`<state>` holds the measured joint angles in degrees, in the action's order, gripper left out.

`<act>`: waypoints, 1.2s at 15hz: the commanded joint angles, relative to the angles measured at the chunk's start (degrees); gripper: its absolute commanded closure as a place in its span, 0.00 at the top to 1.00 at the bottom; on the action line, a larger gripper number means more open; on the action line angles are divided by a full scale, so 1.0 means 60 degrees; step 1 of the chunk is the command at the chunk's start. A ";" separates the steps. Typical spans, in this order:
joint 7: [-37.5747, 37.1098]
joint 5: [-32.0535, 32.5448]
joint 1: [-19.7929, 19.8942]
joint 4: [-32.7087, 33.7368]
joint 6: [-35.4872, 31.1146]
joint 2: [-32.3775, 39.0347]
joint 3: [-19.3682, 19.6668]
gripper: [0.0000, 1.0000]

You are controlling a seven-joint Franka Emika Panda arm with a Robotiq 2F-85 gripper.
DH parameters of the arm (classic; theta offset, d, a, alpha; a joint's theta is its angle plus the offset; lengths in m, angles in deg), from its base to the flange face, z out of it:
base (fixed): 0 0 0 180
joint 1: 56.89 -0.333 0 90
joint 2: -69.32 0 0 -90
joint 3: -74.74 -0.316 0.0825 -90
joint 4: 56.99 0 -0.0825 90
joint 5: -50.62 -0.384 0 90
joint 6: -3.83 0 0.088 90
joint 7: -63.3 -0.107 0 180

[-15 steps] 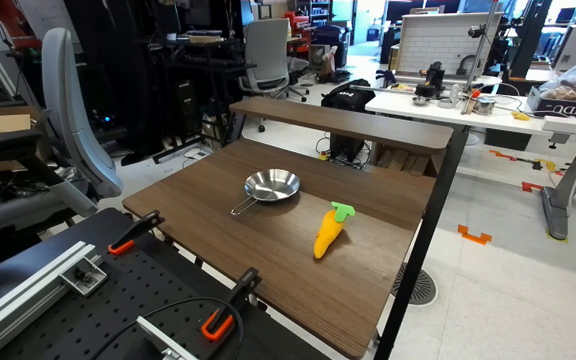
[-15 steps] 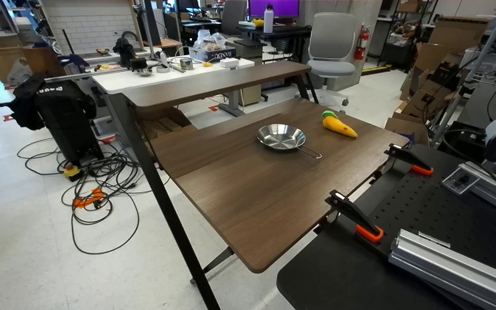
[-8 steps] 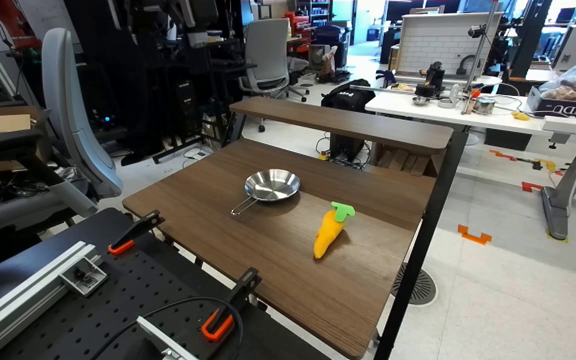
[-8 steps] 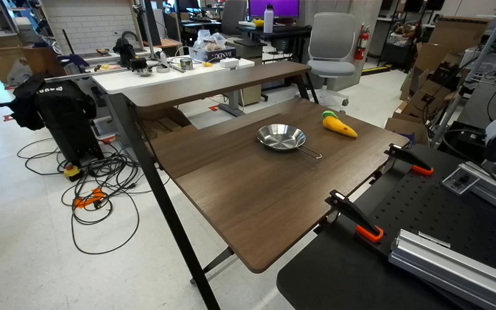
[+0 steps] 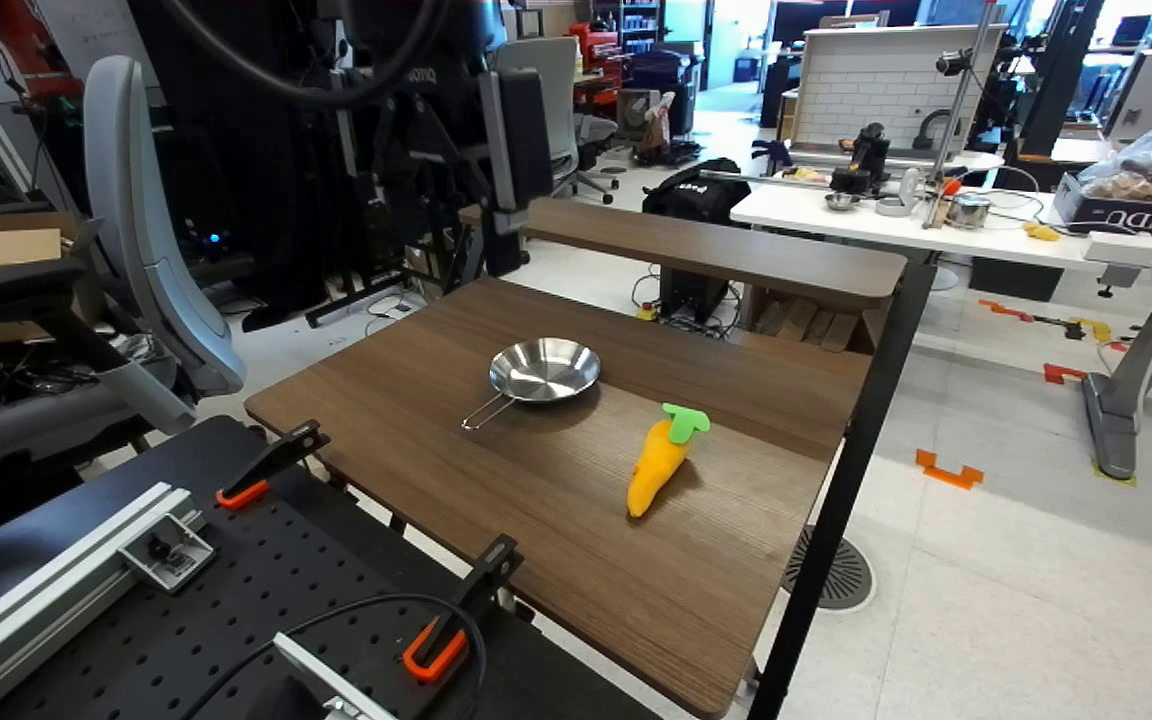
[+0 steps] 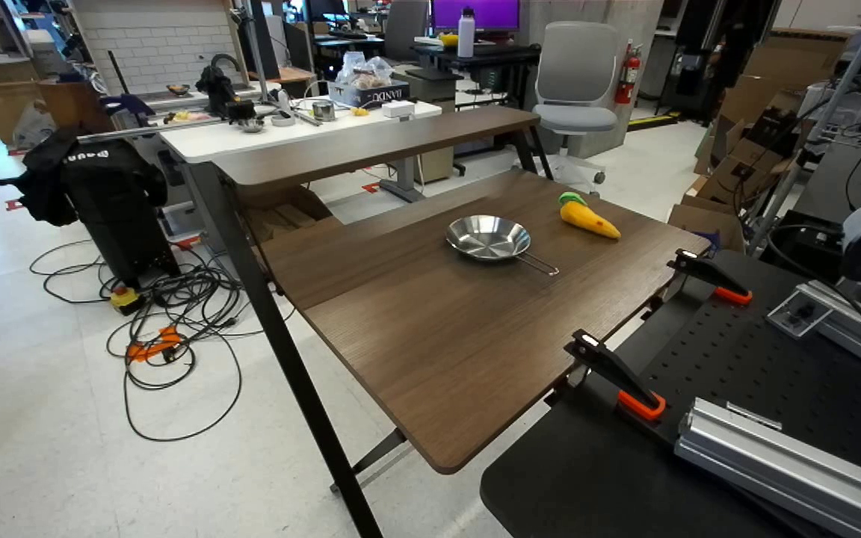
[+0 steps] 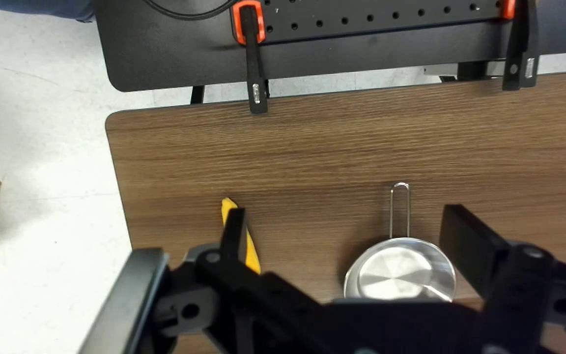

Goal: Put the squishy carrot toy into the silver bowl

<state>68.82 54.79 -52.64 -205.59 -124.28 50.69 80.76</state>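
The yellow-orange carrot toy with a green top lies on the brown table in both exterior views point(image 5: 660, 462) point(image 6: 587, 219). The silver bowl, shallow with a wire handle, sits beside it in both exterior views point(image 5: 544, 370) point(image 6: 488, 237). My gripper point(image 7: 347, 215) is open and empty, high above the table. In the wrist view the bowl point(image 7: 398, 270) shows between the fingers, its lower edge hidden by the gripper. The carrot toy point(image 7: 252, 253) is partly hidden behind the left finger. My gripper's fingers point(image 5: 521, 140) hang at the upper left in an exterior view.
A raised shelf point(image 5: 696, 245) runs along one long side of the table point(image 5: 556, 510). Black clamps with orange pads point(image 5: 461, 610) stand along the opposite edge, joining a black perforated board point(image 5: 266, 600). A black table leg point(image 5: 841, 490) rises beside the carrot's end.
My gripper has come down from the top of an exterior view and moved right, toward the table. Dark arm parts now show at the other exterior view's top right. The carrot and bowl have not moved.
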 commanded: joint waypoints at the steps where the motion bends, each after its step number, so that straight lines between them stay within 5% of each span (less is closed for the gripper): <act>1: 0.0335 0.0135 0.0205 0.0546 -0.0746 0.1394 0.0192 1.00; 18: 0.0405 0.0476 0.0565 0.4270 -0.1550 0.6909 0.0305 1.00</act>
<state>69.76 56.33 -50.52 -185.30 -133.32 87.02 82.21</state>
